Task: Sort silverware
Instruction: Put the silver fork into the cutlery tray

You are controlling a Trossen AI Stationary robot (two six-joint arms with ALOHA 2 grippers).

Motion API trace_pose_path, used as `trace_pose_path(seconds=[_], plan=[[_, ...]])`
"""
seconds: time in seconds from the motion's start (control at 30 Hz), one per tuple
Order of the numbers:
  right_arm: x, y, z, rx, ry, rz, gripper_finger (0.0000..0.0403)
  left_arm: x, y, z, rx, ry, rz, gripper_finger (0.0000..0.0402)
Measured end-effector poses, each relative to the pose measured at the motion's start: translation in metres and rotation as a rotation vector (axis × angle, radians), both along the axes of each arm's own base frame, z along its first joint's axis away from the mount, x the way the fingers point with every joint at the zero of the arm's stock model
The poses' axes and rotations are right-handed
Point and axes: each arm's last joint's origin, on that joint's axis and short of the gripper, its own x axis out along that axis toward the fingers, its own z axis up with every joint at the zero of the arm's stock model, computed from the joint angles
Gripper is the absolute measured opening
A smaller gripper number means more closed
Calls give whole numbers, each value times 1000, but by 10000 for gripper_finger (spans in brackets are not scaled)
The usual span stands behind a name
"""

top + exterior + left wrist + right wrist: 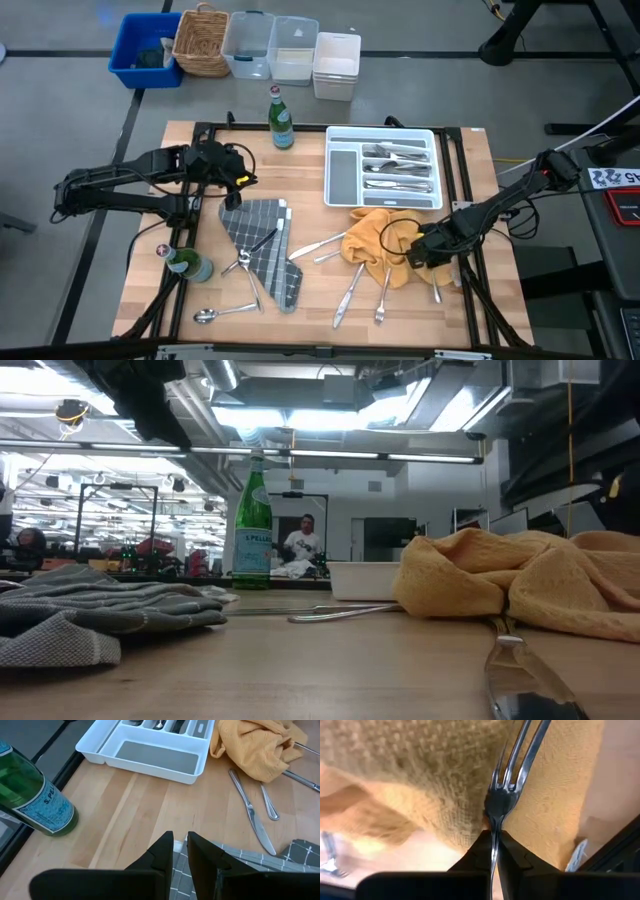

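Right gripper (pixel 494 842): fingers were clamped on a fork (pixel 507 785) against the yellow cloth (pixel 385 243).
Left gripper (pixel 180 845): fingers were held narrow, nothing gripped, above the grey cloth (pixel 262 245).

Even overhead light on the pale wooden table (pixel 330 310), bright, soft short shadows under the folded grey checked cloth (pixel 262 245). Low view: ceiling strip lights blow out to white glare; the near shiny metal utensil (pixel 525 685) is out of focus, room behind sharper. Right wrist view: the silver metal fork (pixel 506 795) held in the closed right gripper (pixel 492 842) catches bright highlights; the mustard-yellow knitted cloth (pixel 420 780) beyond it is soft, its far edge washed out.
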Motion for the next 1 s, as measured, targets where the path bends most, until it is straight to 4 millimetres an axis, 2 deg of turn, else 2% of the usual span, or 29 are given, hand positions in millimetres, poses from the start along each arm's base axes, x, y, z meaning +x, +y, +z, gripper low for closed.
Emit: trace_pose_path(seconds=[0.3,0.57,0.73,1.0], plan=[[12,7,24,41,-110,102,14,0,0,0,-13,-5,12,45],[27,17,61,98,-301,293,15,0,0,0,-13,-4,11,45],[35,21,85,114,-399,338,16,0,0,0,-13,-5,11,45],[42,20,109,-18,-531,347,16,0,0,0,-13,-5,12,45]])
